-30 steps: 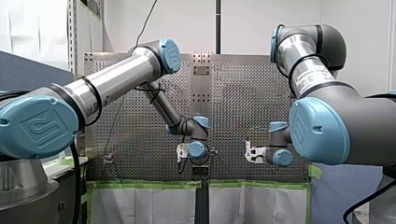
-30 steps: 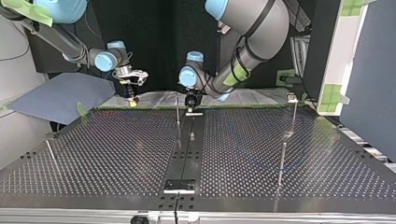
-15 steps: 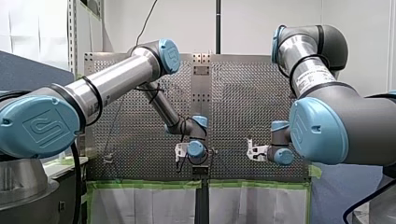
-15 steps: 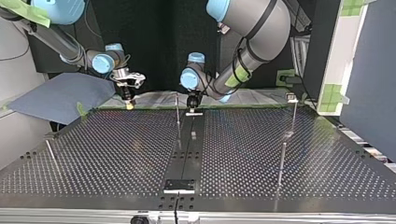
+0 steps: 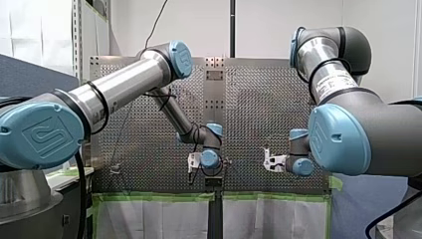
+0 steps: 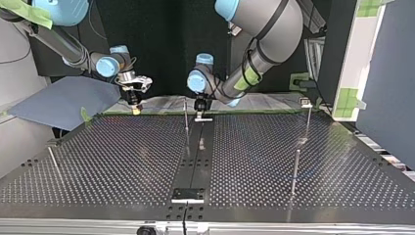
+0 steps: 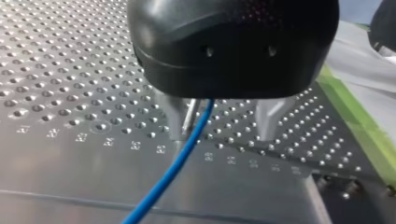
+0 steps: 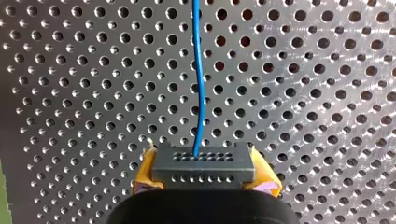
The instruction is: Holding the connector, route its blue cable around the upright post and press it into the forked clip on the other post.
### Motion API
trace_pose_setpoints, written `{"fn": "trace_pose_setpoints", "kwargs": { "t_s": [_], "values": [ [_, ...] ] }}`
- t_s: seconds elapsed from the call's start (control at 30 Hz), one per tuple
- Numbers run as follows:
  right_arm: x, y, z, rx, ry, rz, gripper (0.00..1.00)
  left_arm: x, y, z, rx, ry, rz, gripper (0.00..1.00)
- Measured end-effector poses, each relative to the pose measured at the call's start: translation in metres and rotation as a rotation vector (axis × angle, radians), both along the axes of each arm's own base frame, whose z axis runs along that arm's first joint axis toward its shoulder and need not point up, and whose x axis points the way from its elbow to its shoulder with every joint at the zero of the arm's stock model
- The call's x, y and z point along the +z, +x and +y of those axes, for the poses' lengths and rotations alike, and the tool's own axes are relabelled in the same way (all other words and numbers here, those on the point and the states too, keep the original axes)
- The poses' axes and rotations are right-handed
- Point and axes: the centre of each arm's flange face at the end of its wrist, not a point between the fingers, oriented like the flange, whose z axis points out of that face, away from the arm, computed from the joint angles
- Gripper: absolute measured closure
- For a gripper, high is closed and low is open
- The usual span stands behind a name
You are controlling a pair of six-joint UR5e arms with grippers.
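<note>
Barely shifted in a second, yellow pads [image 8: 145, 175] of your right gripper [image 8: 204, 176] stay clamped on the dark grey rectangular connector [image 8: 204, 161] above the perforated metal table's [image 6: 122, 161] arm-side edge, leaving the thin blue cable [image 8: 200, 93] free to route. Your left gripper's [image 7: 219, 121] metal fingers [image 7: 170, 116] stand apart astride that cable at mid-edge, likely to guide it. Two grippers, one connector, one cable, four thin upright posts [image 6: 186, 120]; forked clip too small to find.
</note>
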Motion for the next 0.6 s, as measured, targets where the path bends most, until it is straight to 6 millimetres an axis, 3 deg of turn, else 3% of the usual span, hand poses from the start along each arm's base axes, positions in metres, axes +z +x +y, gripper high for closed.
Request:
{"fn": "trace_pose_setpoints", "kwargs": {
  "t_s": [0.3,0.6],
  "values": [
    [-0.001,0.000,0.001,0.004,0.005,0.000,1.00,0.001,-0.015,-0.004,-0.027,0.058,0.058,0.00],
    [-0.002,0.001,0.002,0.015,0.014,0.001,1.00,0.026,-0.040,-0.015,-0.086,0.072,0.063,0.00]
  ]
}}
